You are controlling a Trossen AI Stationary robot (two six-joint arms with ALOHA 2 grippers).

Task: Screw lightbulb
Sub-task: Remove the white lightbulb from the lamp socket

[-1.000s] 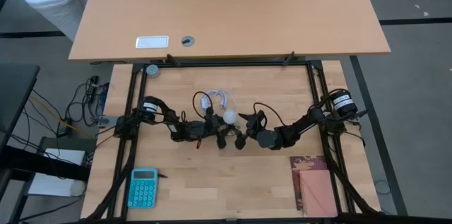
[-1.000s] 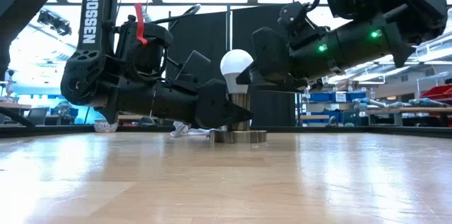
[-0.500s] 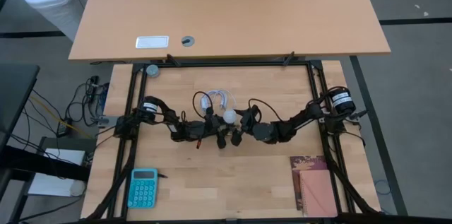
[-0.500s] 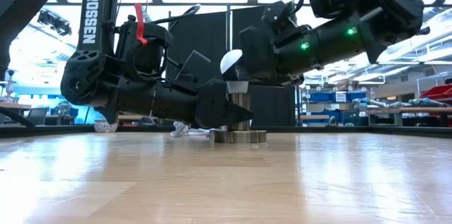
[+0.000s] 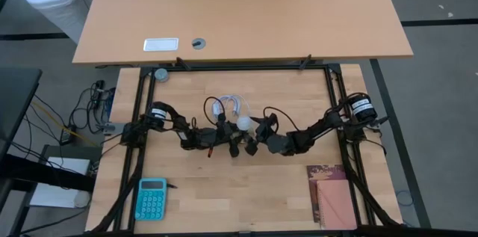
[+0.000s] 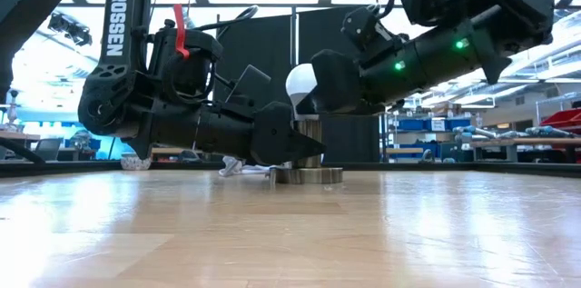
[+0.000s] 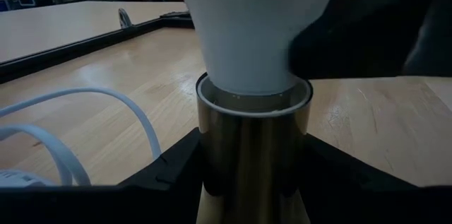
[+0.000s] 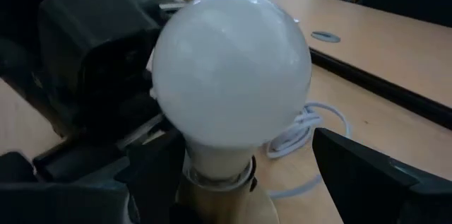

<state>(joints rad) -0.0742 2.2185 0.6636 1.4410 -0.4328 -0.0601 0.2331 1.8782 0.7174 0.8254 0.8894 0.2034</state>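
The white lightbulb [image 5: 243, 122] stands upright with its narrow end in the brass socket tube [image 6: 309, 139], which rises from a round flat base [image 6: 309, 175] on the table. My left gripper [image 5: 233, 134] comes in level from the table's left and is shut on that tube. My right gripper [image 5: 258, 134] reaches in from the right, open. Its fingers stand on either side of the lightbulb's [image 8: 233, 75] lower globe and neck; a gap shows beside one finger [image 8: 367, 164]. A white cable [image 5: 228, 104] lies coiled just behind the socket. My left gripper pinches the brass socket tube [image 7: 254, 153] between its two fingers [image 7: 169, 171], just below the tube's rim. The fingers come in level from the table's left. The socket stands upright with its base on the table.
A teal calculator [image 5: 151, 198] lies near the front left and a brown notebook [image 5: 332, 196] near the front right. A black frame rail [image 5: 239, 67] borders the work area. Beyond it stands a larger desk [image 5: 239, 13].
My right gripper has gone a little toward the table's left, in over the lightbulb, so its fingers now flank the globe, and it has rolled slightly. The lightbulb, the socket and my left gripper have kept still.
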